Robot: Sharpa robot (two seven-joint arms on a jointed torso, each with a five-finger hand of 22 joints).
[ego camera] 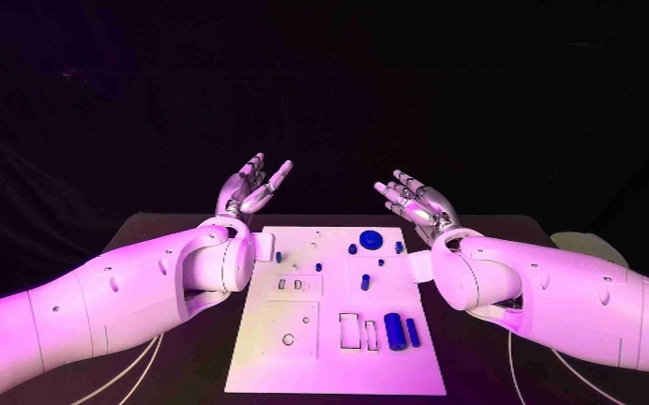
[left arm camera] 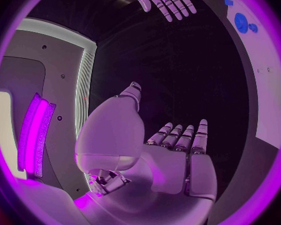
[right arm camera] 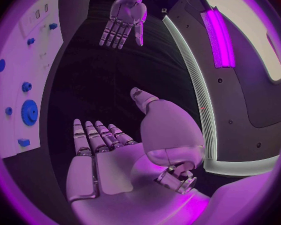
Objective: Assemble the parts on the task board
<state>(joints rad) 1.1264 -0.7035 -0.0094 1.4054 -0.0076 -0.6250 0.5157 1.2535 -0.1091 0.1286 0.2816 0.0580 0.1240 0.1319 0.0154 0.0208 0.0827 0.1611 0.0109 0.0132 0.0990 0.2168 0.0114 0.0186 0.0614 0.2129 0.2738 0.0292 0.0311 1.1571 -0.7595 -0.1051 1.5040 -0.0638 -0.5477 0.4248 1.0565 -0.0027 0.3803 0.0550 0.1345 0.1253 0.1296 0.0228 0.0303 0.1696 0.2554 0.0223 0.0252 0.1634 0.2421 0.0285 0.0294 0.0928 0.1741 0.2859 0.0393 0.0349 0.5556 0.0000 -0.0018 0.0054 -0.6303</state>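
Note:
The white task board lies in the middle of the black table. Several small blue parts rest on it: a round disc at the far end, a thick cylinder and a thin pin near the front right. My left hand hovers beyond the board's far left corner, fingers spread and empty. My right hand hovers beyond the far right corner, fingers apart, holding nothing. In the left wrist view my left hand is flat and empty, with the board beside it. The right wrist view shows my right hand likewise bare, the board alongside.
Both white forearms flank the board, left and right. A pale object sits at the table's right edge. Thin cables trail along the table by the front left.

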